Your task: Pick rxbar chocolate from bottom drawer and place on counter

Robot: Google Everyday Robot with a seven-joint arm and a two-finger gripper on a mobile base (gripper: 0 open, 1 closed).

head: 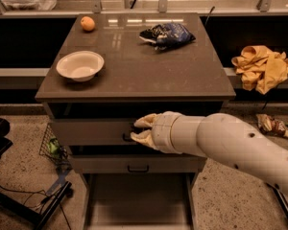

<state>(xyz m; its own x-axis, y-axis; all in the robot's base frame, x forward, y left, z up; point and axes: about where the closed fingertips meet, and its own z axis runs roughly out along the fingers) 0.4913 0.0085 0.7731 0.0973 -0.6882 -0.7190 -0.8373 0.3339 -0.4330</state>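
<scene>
My gripper (140, 129) is at the end of the white arm that reaches in from the right. It hangs in front of the upper grey drawer, over that drawer's black handle and just below the counter (134, 73) edge. The bottom drawer (139, 202) is pulled open at the foot of the cabinet and shows a bare pale grey floor. The rxbar chocolate does not show either in the drawer or on the counter. Something dark sits at the gripper tip, and it is the rxbar chocolate, held between the jaws.
On the counter are a white bowl (80, 65) at the left, an orange (88, 23) at the back left and a dark-blue chip bag (167, 34) at the back. A yellow cloth (262, 67) lies on a ledge to the right. Cables and a wire basket (52, 145) are on the floor at the left.
</scene>
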